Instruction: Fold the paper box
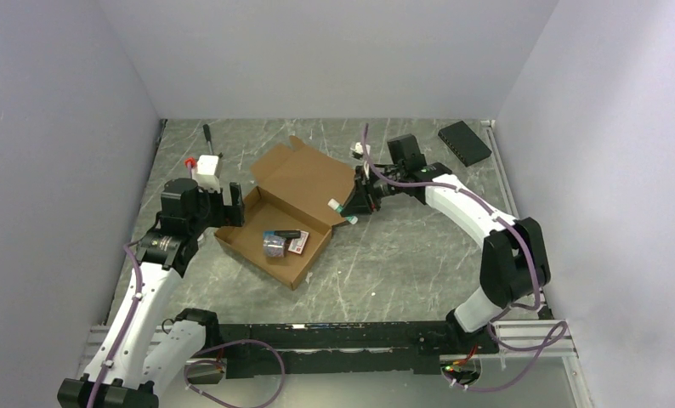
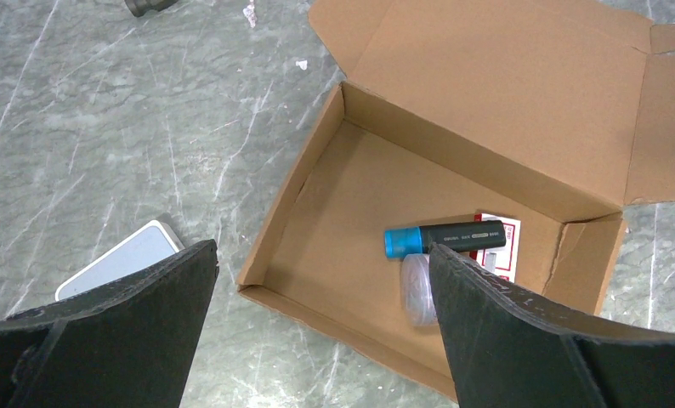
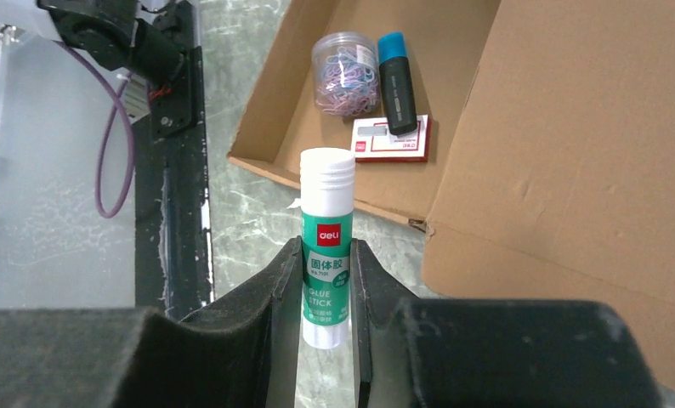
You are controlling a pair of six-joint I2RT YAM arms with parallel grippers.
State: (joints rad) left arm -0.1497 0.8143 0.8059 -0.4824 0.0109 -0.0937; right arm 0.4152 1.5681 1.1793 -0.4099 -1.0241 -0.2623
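Note:
The brown paper box (image 1: 304, 178) lies open mid-table, its lid flap laid back to the far side. In its tray lie a black marker with a blue cap (image 2: 445, 239), a clear tub of paper clips (image 3: 345, 73) and a red-and-white card (image 3: 391, 150). My left gripper (image 1: 232, 206) is open and empty, hovering over the box's left end wall (image 2: 321, 251). My right gripper (image 1: 351, 204) is at the box's right end, outside the tray, and is shut on a green-and-white glue stick (image 3: 327, 195). The box's lid (image 3: 572, 127) is to its right in the right wrist view.
A flat black box (image 1: 464, 141) lies at the back right. A dark tool (image 1: 207, 136) lies at the back left. A white flat device (image 2: 121, 259) lies left of the box. The black rail (image 1: 343, 340) runs along the near edge.

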